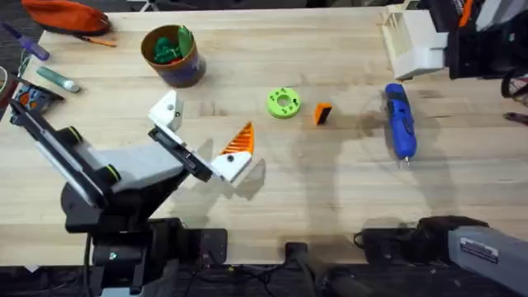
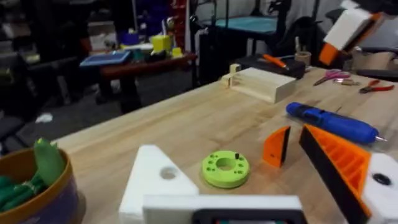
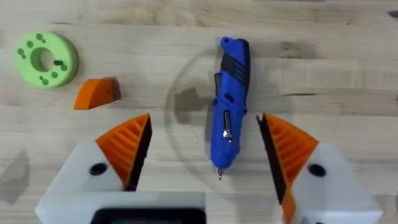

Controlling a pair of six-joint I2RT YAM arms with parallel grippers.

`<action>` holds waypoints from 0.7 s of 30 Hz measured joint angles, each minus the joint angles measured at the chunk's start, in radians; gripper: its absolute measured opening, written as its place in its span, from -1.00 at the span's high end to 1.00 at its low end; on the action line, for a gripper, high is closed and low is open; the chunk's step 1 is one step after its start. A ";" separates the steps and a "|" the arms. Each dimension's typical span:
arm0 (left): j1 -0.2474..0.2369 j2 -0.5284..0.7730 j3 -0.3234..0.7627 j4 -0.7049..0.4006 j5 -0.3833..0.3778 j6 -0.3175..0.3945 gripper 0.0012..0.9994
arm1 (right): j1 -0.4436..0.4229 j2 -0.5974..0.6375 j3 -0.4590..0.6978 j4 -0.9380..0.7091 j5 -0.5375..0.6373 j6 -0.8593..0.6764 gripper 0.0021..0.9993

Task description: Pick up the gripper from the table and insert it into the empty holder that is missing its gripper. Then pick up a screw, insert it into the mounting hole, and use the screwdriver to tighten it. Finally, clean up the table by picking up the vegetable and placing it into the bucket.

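The small orange gripper [image 1: 322, 113] [image 2: 277, 146] [image 3: 96, 93] lies loose on the table between a lime-green disc [image 1: 283, 102] and the blue screwdriver [image 1: 400, 121] [image 3: 229, 102]. My left gripper [image 1: 200, 132] [image 2: 227, 143] stands open near the disc. One of its fingers is the bare white holder [image 1: 165, 110] [image 2: 155, 180]; the other carries an orange pad [image 1: 239, 142]. Raised high over the screwdriver, my right gripper [image 3: 204, 118] is open and empty. The bucket [image 1: 188, 70] [image 2: 56, 199] holds green toy pieces [image 1: 169, 45]; I cannot tell whether one is the vegetable.
A small dark pin stands on the lime disc [image 2: 225, 169]. A pale wooden block [image 1: 412, 41] sits at the back right. An orange pouch [image 1: 66, 15] and several hand tools lie at the far left edge. Bare tabletop runs along the front middle.
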 joint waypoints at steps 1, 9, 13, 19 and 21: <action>0.000 0.000 -0.010 0.023 0.013 0.000 -0.98 | 0.000 0.000 0.000 0.000 0.000 0.000 -0.99; -0.014 0.000 -0.017 0.061 0.065 -0.112 -0.97 | 0.000 0.000 0.000 0.000 0.000 0.000 -0.99; -0.024 0.000 -0.018 0.071 0.112 -0.141 -0.97 | 0.000 0.000 0.000 0.000 0.000 0.000 -0.99; -0.035 0.000 -0.018 0.069 0.239 -0.159 -0.97 | 0.000 0.000 0.000 0.000 0.000 0.000 -0.99; -0.035 0.000 -0.018 0.057 0.280 -0.163 -0.97 | 0.000 0.000 0.000 0.000 0.000 0.000 -0.99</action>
